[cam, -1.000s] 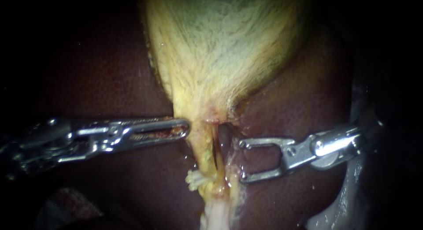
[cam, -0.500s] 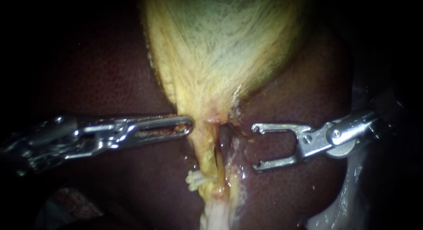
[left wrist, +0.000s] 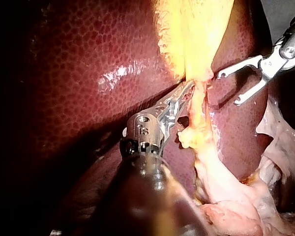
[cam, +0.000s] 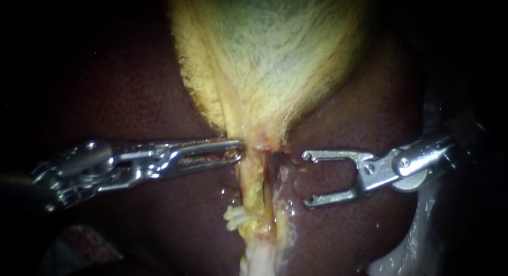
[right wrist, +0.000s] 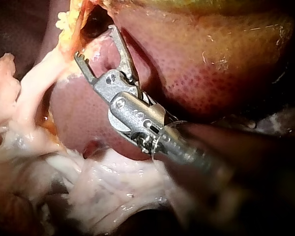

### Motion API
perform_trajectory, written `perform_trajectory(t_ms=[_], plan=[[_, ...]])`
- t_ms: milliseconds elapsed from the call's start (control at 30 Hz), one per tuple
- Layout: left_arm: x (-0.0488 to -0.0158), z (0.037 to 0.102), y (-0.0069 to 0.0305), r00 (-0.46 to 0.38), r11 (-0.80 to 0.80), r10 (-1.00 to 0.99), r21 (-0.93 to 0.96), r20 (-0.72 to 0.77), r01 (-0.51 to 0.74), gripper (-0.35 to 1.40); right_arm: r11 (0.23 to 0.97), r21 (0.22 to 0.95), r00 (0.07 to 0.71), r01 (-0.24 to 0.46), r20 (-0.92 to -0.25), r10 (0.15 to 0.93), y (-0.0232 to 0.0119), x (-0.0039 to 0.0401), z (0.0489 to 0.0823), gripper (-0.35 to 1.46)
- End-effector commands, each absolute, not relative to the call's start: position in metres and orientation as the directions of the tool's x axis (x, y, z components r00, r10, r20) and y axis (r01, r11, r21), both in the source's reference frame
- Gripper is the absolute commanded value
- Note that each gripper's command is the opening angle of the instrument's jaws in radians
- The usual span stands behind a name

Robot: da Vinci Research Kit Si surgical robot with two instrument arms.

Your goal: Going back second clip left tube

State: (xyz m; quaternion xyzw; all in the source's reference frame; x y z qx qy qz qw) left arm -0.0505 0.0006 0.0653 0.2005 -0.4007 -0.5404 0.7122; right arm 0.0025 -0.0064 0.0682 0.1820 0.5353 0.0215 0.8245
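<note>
Moved further right now, left instrument is clamping the gallbladder neck; right instrument is hovering to its right, jaws wide, empty.

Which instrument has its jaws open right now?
The right instrument: a clear gap shows, nothing held. The left instrument is shut on the gallbladder edge.

Left tube: thin, yellow, taut, running straight down from the neck of the gallbladder.
My right instrument: jaws gaping, empty, below the gallbladder, clear of that tube.
</note>
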Motion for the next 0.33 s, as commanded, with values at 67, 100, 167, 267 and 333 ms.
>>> perform_trajectory(t_ms=[67, 100, 167, 267, 333], plan=[[-0.0505, 0.0654, 0.0006, 0.097, 0.336, -0.931, 0.718, 0.353, 0.610, -0.25, 0.933, 0.323, 0.426, 0.159, -0.875, 0.230, -0.0064, 0.0025, 0.0682, 0.60], [-0.0505, 0.0654, 0.0006, 0.097, 0.336, -0.931, 0.718, 0.353, 0.610, -0.25, 0.933, 0.323, 0.426, 0.159, -0.875, 0.230, -0.0064, 0.0025, 0.0682, 0.60], [-0.0505, 0.0654, 0.0006, 0.096, 0.336, -0.931, 0.718, 0.353, 0.610, -0.25, 0.933, 0.323, 0.426, 0.159, -0.875, 0.230, -0.0064, 0.0025, 0.0682, 0.60], [-0.0506, 0.0654, 0.0006, 0.096, 0.336, -0.931, 0.718, 0.353, 0.610, -0.25, 0.933, 0.323, 0.426, 0.159, -0.875, 0.230, -0.0064, 0.0025, 0.0682, 0.60], [-0.0506, 0.0654, 0.0006, 0.096, 0.336, -0.931, 0.718, 0.353, 0.610, -0.25, 0.933, 0.323, 0.426, 0.159, -0.875, 0.230, -0.0064, 0.0025, 0.0682, 0.60]])
